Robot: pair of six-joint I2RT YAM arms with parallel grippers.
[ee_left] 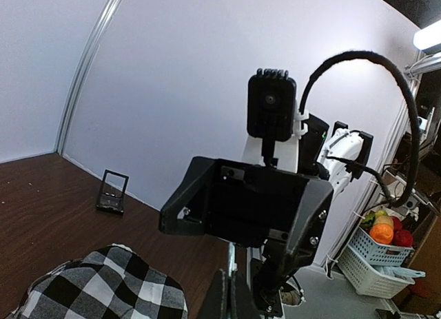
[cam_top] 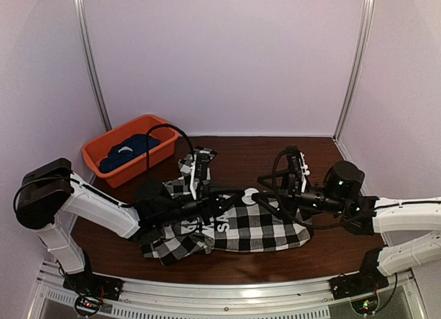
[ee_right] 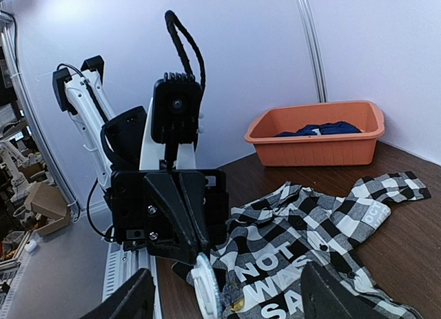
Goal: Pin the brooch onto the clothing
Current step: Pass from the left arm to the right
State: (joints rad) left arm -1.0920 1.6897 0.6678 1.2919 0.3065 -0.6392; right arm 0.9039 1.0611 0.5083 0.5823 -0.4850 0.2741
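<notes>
The checked shirt [cam_top: 255,226] lies spread in the middle of the brown table [cam_top: 241,150], between the 2 arms, and the white letters on its black panel face up. The left gripper [ee_right: 198,257] hangs just above the shirt with its 2 jaws pressed together on the brooch [ee_right: 204,288], a small white round piece that sticks out below the tips. The right gripper [ee_right: 229,281] faces it from the other side, near but apart, and its fingers [ee_right: 134,302] stand wide from each other and grip nothing. I cannot tell if the brooch touches the cloth. At the back left of the table stands an orange tub [cam_top: 141,160] with a dark blue garment [cam_top: 127,150] inside. A small black stand [ee_left: 112,192] sits on the table near the wall
</notes>
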